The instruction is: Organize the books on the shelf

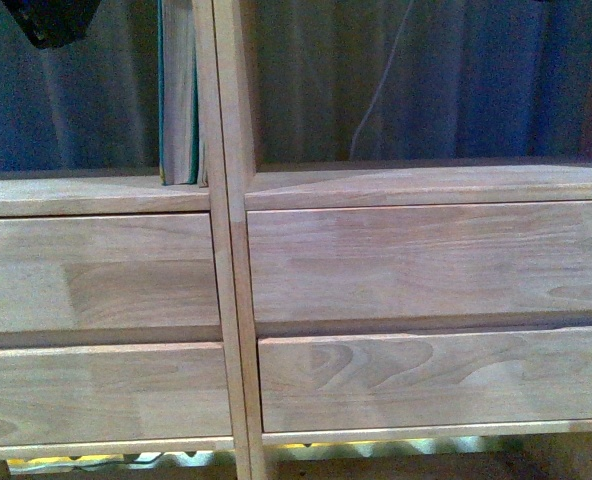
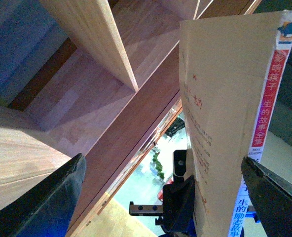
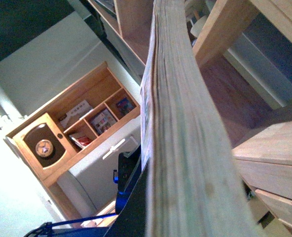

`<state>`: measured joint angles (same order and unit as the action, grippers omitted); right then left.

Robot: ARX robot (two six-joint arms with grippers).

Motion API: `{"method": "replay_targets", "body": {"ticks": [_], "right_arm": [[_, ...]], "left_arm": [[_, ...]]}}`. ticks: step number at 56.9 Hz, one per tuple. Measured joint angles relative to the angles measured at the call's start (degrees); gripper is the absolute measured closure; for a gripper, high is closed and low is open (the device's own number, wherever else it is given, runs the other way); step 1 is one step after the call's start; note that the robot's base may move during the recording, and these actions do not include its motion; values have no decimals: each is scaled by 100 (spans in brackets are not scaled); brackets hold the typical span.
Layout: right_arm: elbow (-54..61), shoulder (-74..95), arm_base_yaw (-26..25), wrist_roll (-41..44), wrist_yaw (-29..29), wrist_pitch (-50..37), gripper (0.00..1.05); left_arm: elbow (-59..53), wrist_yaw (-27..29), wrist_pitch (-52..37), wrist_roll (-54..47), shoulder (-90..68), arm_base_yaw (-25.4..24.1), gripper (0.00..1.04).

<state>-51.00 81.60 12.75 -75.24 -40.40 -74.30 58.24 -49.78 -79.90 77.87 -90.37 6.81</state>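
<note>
The thin white paperback [image 2: 225, 123], with black characters and a red-and-white spine, stands upright in the left wrist view. My right gripper [image 3: 175, 207] is shut on it, and its pale page edges [image 3: 185, 123] fill the right wrist view. A dark finger [image 3: 131, 197] presses its cover. My left gripper [image 2: 162, 160] is open, its dark fingers [image 2: 42, 202] spread wide on either side of the book without gripping it. The light wood shelf [image 1: 396, 260] fills the front view. Teal books [image 1: 179, 90] stand upright in its left compartment against the divider.
Four drawer fronts sit under the open compartments, with a grey-blue curtain [image 1: 426, 80] behind. A dark shape [image 1: 46, 20] hangs at the top left of the front view. A reddish-brown panel [image 2: 131, 113] runs beside the shelf boards. A wooden wall cabinet [image 3: 82, 128] holds small books.
</note>
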Motion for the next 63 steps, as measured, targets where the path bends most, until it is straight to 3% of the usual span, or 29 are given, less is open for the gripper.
{"method": "replay_targets", "body": {"ticks": [33,63], "right_arm": [[-57,306,-520,-450,323,-245,98],[428,-136,275,151,-413,195,98]], "left_arm": [[0,33,0,28,-2,33,7],[0,35,0,57,-2,98,7]]}}
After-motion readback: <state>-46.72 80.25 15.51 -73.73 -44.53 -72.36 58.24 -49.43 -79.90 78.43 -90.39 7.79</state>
